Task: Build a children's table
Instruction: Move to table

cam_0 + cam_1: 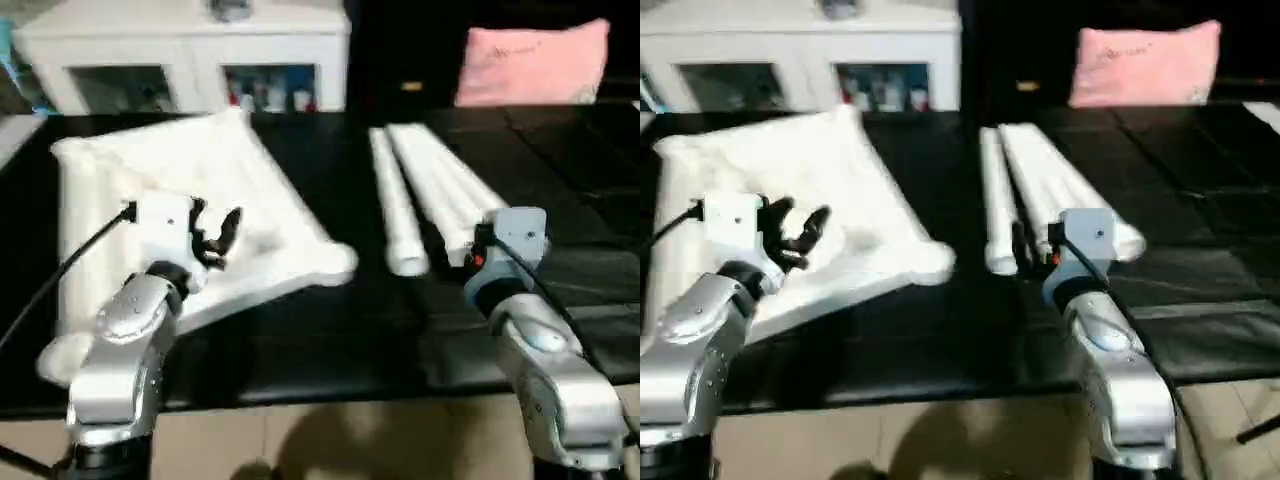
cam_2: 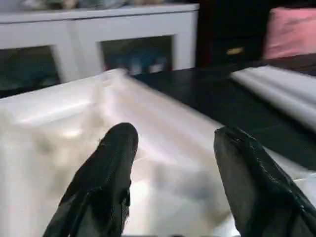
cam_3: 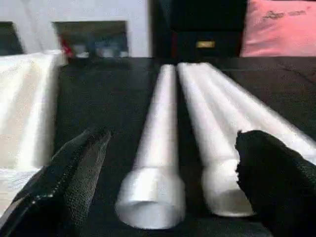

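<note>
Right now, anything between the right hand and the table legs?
Nothing visible. The right hand is open just short of the near ends of the legs, with only bare black tabletop between. The single leg's wide end sits ahead of its fingers.

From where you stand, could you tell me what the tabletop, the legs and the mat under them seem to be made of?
tabletop: probably moulded plastic, white with a soft sheen; raised ribs and rounded corner sockets suggest it.
legs: likely the same white plastic, smooth hollow tubes with open flared ends.
mat: dark and glossy, perhaps a vinyl or leather-like sheet, judging by the sheen and creases; I cannot be sure.
</note>
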Robot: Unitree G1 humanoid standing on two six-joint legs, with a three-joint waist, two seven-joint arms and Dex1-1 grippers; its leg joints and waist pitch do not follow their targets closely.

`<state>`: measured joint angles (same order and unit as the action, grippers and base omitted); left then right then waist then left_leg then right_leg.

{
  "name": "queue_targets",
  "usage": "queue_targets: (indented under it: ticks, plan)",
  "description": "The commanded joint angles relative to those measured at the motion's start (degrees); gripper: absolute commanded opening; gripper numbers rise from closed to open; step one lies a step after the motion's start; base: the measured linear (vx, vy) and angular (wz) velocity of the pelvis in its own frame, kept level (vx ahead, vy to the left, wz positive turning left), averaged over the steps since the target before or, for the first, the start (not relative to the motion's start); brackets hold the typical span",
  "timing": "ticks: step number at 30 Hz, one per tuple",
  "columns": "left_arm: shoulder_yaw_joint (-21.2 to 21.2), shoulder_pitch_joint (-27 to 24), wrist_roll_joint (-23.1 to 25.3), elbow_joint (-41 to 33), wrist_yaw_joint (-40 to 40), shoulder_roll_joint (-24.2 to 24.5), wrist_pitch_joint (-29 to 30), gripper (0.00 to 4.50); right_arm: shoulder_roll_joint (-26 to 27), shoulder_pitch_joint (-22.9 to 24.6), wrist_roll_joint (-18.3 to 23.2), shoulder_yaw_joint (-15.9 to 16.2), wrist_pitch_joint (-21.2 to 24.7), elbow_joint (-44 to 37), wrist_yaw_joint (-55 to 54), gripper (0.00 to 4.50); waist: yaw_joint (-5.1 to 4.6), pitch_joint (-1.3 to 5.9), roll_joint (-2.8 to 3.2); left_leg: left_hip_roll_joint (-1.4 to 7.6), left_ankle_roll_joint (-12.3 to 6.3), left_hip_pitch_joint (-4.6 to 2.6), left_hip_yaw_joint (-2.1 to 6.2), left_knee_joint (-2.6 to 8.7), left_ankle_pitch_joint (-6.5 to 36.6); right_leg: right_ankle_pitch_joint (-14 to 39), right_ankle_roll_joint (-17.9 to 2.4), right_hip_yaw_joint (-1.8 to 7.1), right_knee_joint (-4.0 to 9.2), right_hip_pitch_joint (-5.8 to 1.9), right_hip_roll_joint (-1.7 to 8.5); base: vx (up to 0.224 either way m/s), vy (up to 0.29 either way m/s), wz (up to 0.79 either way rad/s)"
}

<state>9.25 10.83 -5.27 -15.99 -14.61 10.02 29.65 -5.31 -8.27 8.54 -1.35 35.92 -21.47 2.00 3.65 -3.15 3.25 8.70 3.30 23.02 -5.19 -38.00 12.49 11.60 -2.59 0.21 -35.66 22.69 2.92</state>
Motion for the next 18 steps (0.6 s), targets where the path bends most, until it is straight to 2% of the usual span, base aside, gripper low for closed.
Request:
queue_targets:
  ticks: [1,2,3,4,5,6,7,8,9,10,12,13,15,18]
  plan:
    - [0.03,-0.16,-0.13,-0.49,0.48,-0.15,0.39,2.81,-1.10,-0.27,-0.16,-0.74,0.79,-0.68,0.15,4.50,-1.58,2.84,1.20,4.93,0.16,-2.90,2.11,9.68,24.50,5.96,-3.99,-1.84,1.17,-0.17,0.24,-0.091,0.325,0.19]
    - [-0.16,-0.27,-0.17,-0.58,0.73,-0.32,0.28,2.81,-1.15,-0.48,0.37,-0.96,1.06,-0.53,0.62,4.50,-1.71,2.56,0.85,4.00,4.30,-3.08,1.60,10.18,31.54,6.71,-2.11,-1.71,2.25,-0.52,0.97,-0.063,0.199,0.17]
    - [-0.32,-0.42,-0.30,-0.72,1.12,-0.73,0.23,2.81,-1.42,-0.70,1.00,-1.01,1.63,-0.55,1.36,4.50,-1.80,2.35,0.41,3.37,5.25,-3.34,1.03,10.06,33.87,8.72,-1.32,-1.57,3.24,-0.31,1.40,-0.051,0.131,0.15]
    - [-0.51,-0.56,-0.26,-0.88,1.50,-1.04,0.24,2.81,-1.70,-0.82,1.27,-0.99,2.02,-0.61,1.81,4.50,-1.98,2.33,0.18,2.91,5.83,-3.52,0.81,9.82,35.05,10.94,-0.70,-1.33,3.85,-0.40,2.01,-0.024,0.051,0.07]
    - [-0.88,-0.77,0.03,-0.97,1.93,-1.32,0.04,2.81,-2.05,-0.90,1.31,-0.80,2.48,-0.68,2.23,4.50,-2.04,2.21,-0.81,2.27,5.99,-3.71,0.05,9.38,35.89,17.09,0.68,-1.03,5.16,-0.27,2.77,-0.046,0.076,0.09]
    - [-1.14,-0.91,0.21,-0.97,2.12,-1.43,-0.09,2.81,-2.27,-0.91,1.25,-0.64,2.66,-0.69,2.43,4.50,-2.10,2.32,-1.13,1.98,5.59,-3.35,-0.28,9.29,34.34,21.13,1.57,-0.71,5.79,-0.79,3.60,-0.043,0.052,0.01]
    - [-1.48,-1.04,0.45,-0.97,2.22,-1.47,-0.28,2.81,-2.44,-0.92,1.18,-0.39,2.74,-0.59,2.69,4.50,-2.19,2.51,-1.48,1.85,4.97,-2.93,-0.47,9.37,31.85,21.87,2.11,-0.66,6.08,-1.17,4.01,-0.060,0.057,-0.04]
    - [-1.84,-1.14,0.49,-1.03,2.20,-1.40,-0.66,2.81,-2.47,-0.92,1.08,-0.20,2.73,-0.46,2.87,4.50,-2.21,2.75,-1.50,1.91,4.59,-2.64,-0.56,9.57,29.40,20.26,2.33,-0.74,6.20,-1.59,4.23,0.000,0.000,0.00]
    - [-1.99,-1.14,0.43,-1.07,2.10,-1.38,-0.94,2.81,-2.45,-0.94,1.11,-0.14,2.75,-0.36,2.96,4.50,-2.28,2.84,-1.87,1.92,4.17,-2.26,-0.62,9.61,27.53,18.64,2.35,-0.74,6.06,-1.89,4.28,0.000,0.000,0.00]
    - [-2.10,-1.12,0.35,-1.11,2.00,-1.35,-1.18,2.81,-2.41,-0.96,1.14,-0.11,2.78,-0.28,3.00,4.50,-2.21,2.81,-1.84,1.93,3.98,-1.96,-0.63,9.69,26.37,17.90,2.30,-0.69,6.03,-2.00,4.37,0.000,0.000,0.00]
    - [-1.97,-1.07,-0.14,-1.38,1.86,-1.52,-1.19,2.81,-2.44,-0.96,1.13,0.07,2.66,-0.17,3.05,4.50,-2.28,2.63,-2.32,1.88,3.53,-2.07,-0.97,9.46,26.55,20.91,2.41,-0.58,6.50,-1.52,4.46,0.000,0.000,0.00]
    - [-1.56,-1.11,-0.48,-1.53,2.13,-1.75,-0.98,2.81,-2.40,-0.77,1.14,0.22,2.77,-0.32,3.01,4.50,-2.35,2.53,-2.61,1.81,3.29,-2.16,-1.19,9.22,26.83,25.31,2.57,-0.58,7.02,-1.25,4.61,0.000,0.000,0.00]
    - [-1.30,-1.23,-0.57,-1.48,2.39,-1.84,-0.92,2.81,-2.39,-0.62,1.12,0.22,3.00,-0.49,2.97,4.50,-2.29,2.53,-2.78,1.74,2.85,-2.27,-1.37,9.05,25.83,28.16,3.03,-0.58,7.48,-1.11,4.73,0.000,0.000,0.00]
    - [-1.47,-1.73,-0.64,-1.38,2.65,-1.77,-1.18,2.81,-2.47,-0.53,1.13,0.01,3.25,-0.68,2.88,4.50,-2.16,2.67,-3.02,1.76,2.15,-2.38,-1.68,8.89,23.90,29.50,3.38,-0.58,7.67,-1.07,4.63,-0.010,-0.025,-0.01]
